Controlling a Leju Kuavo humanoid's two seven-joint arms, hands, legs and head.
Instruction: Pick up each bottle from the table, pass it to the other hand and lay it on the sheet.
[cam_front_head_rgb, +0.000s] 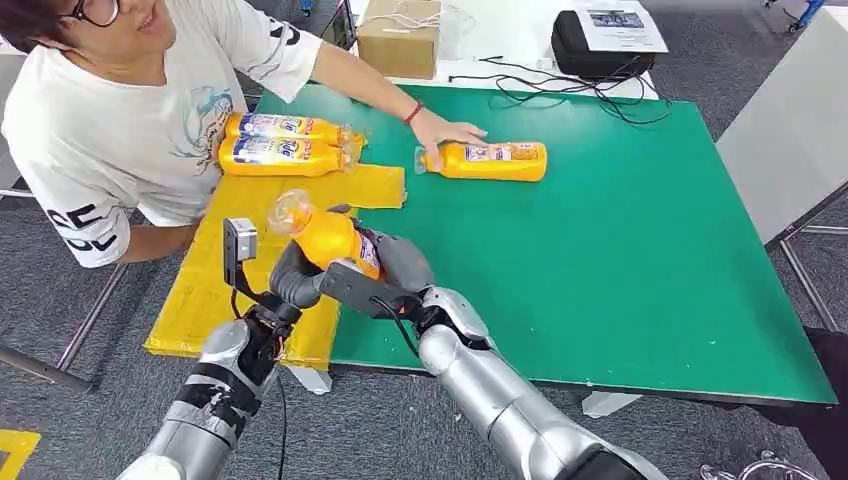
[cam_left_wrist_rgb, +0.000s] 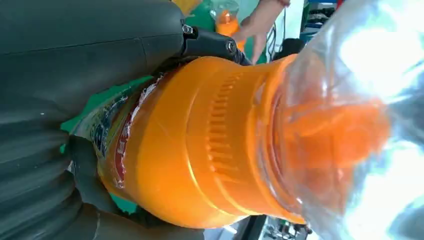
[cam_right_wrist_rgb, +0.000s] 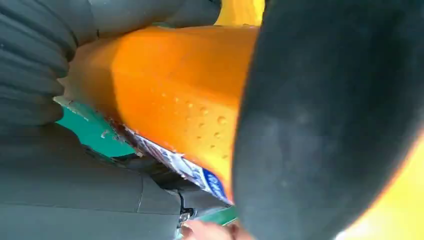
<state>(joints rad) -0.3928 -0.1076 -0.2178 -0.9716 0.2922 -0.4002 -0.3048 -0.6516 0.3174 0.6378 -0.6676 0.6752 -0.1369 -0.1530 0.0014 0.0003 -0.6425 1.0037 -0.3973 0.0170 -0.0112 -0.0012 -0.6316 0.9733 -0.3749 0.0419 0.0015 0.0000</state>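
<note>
Currently both my hands grip one orange bottle (cam_front_head_rgb: 325, 238) above the table's near edge.
My left hand (cam_front_head_rgb: 290, 280) and right hand (cam_front_head_rgb: 385, 265) clasp its body, clear cap tilted toward 10 o'clock. Yellow sheet (cam_front_head_rgb: 230, 285) below holds two bottles (cam_front_head_rgb: 285, 143) at 11 o'clock; a person's hand (cam_front_head_rgb: 445, 130) touches another bottle (cam_front_head_rgb: 490, 160) at 1 o'clock.

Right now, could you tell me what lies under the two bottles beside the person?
The two bottles lie side by side on the yellow sheet, which is spread over the green table. The part of the sheet beneath them is covered.
</note>
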